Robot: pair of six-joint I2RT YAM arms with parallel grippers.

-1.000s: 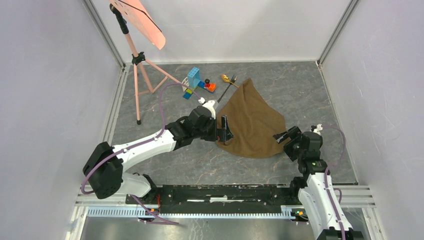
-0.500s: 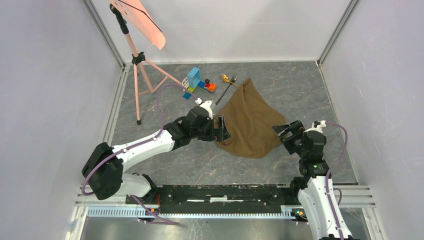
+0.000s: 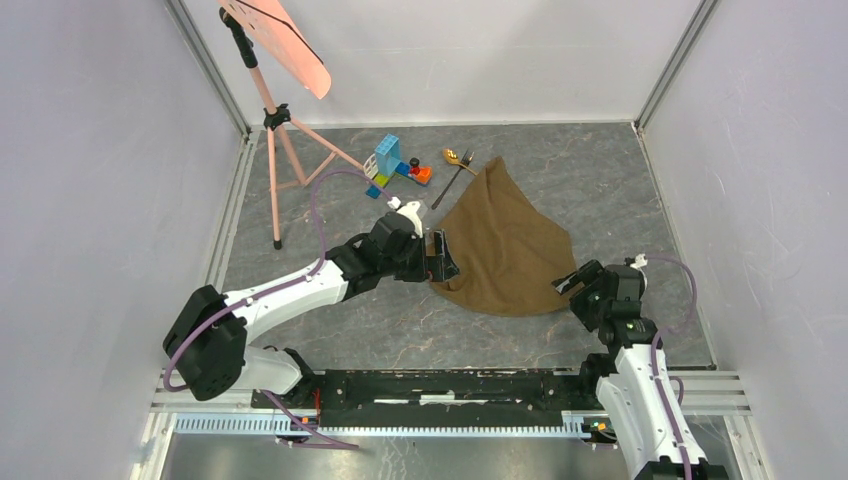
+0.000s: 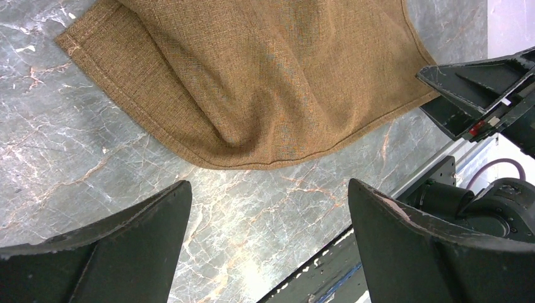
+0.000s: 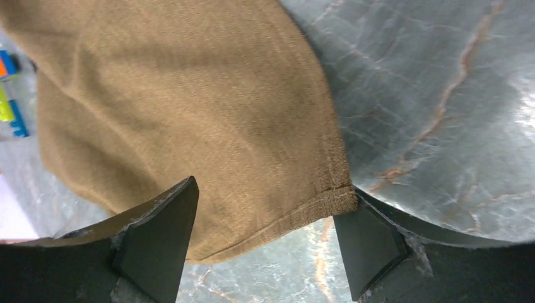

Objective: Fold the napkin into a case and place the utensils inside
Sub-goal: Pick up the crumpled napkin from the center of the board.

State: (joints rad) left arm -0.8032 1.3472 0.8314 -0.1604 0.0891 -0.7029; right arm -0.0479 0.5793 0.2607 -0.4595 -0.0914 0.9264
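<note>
A corner of the napkin [image 5: 189, 113] is straddled by the spread right gripper [image 5: 271, 196] — one fingertip [image 5: 361, 218] is touched, nothing clamped; the left gripper [image 4: 269, 186], also spread, is held just short of its hem.

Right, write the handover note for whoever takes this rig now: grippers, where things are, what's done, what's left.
Left gripper: open, empty, by the napkin's left edge.
Right gripper: open, jaws either side of the napkin's near right corner, not closed on it.
Napkin: rumpled on the table, no case formed.
Spoon and fork: on the table by the napkin's far tip, next to the toy blocks.
Done: nothing finished.
Left: fold the case, put both utensils in.
</note>
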